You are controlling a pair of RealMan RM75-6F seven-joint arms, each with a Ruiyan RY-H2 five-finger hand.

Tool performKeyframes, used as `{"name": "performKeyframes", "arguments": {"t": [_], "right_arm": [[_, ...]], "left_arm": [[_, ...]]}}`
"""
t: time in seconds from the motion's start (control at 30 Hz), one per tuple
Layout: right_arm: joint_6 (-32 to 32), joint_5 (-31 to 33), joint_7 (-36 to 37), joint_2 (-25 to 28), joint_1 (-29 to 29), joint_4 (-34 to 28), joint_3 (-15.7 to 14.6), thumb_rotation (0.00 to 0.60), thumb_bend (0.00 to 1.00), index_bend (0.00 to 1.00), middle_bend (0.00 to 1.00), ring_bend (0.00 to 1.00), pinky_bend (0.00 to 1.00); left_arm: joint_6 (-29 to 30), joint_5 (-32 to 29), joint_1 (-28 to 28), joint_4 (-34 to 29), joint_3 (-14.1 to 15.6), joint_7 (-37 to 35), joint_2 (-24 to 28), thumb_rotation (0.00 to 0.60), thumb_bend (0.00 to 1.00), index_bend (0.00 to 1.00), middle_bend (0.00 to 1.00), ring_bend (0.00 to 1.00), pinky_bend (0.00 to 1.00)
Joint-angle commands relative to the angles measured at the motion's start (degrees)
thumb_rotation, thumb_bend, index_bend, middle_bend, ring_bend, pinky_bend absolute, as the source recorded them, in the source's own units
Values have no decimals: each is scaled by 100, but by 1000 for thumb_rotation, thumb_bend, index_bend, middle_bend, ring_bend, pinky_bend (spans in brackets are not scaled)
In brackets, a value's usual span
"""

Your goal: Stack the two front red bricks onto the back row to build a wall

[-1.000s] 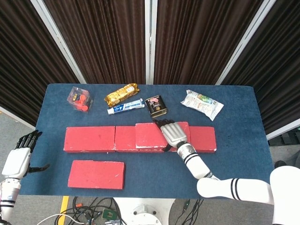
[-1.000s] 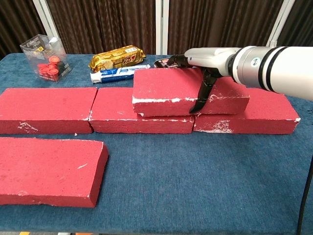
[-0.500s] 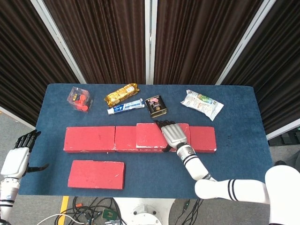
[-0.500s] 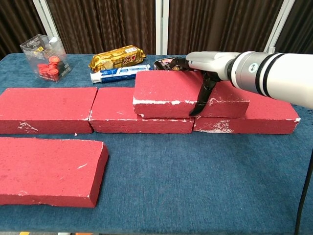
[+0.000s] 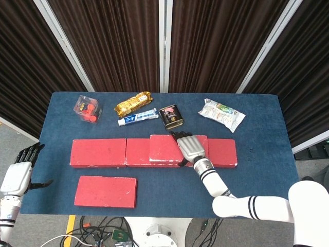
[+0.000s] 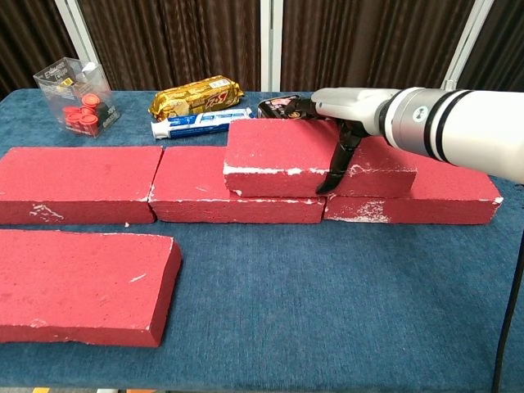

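The blue desk (image 5: 257, 170) carries a back row of red bricks (image 6: 78, 182), laid end to end, with one stacked brick (image 6: 286, 155) lying flat across the seam between the middle and right bricks of that row. The front brick (image 6: 82, 282) lies alone on the desk, near the left front edge and just in front of the row.

The right hand (image 5: 191, 148) rests over the right part of the stacked brick, fingers (image 6: 282, 106) curled over its far edge and the thumb pressed down its near face, so it grips the brick. The left hand (image 5: 20, 172) hangs off the desk's left side, released and holding nothing, fingers apart.

The risk lies in the release: if the thumb drags as the hand lifts away, the stacked brick could skew or slide off the seam, and its far edge sits close to the dark tin (image 5: 171, 116) behind the row. The second brick then has to be brought in without knocking the first.

Against the frames a second ago, the stacked brick sits a shade further right and squarer on the row, and the right hand has shifted slightly with it. The left hand is unchanged.
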Motion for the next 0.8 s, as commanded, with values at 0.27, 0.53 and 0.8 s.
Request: {"name": "performKeyframes", "arguments": {"t": [0.27,0.53,0.8], "right_arm": [[140,22,-34,4,4,-103,-23,600,69,0,146,109,221],[153,29,-42,-45,15,-70,-48,600,69,0,146,109,221],[127,51,-44,-95,28,7,-66,600,69,0,146,109,220]], "left_arm": [[-12,6,-11,-7,0,10,-8,600,65,64,0,0,17],[-14,3,-4,6,5,-13,-9,600,65,64,0,0,17],[-17,-2,2,29,8,-38,-11,600,65,64,0,0,17]]}}
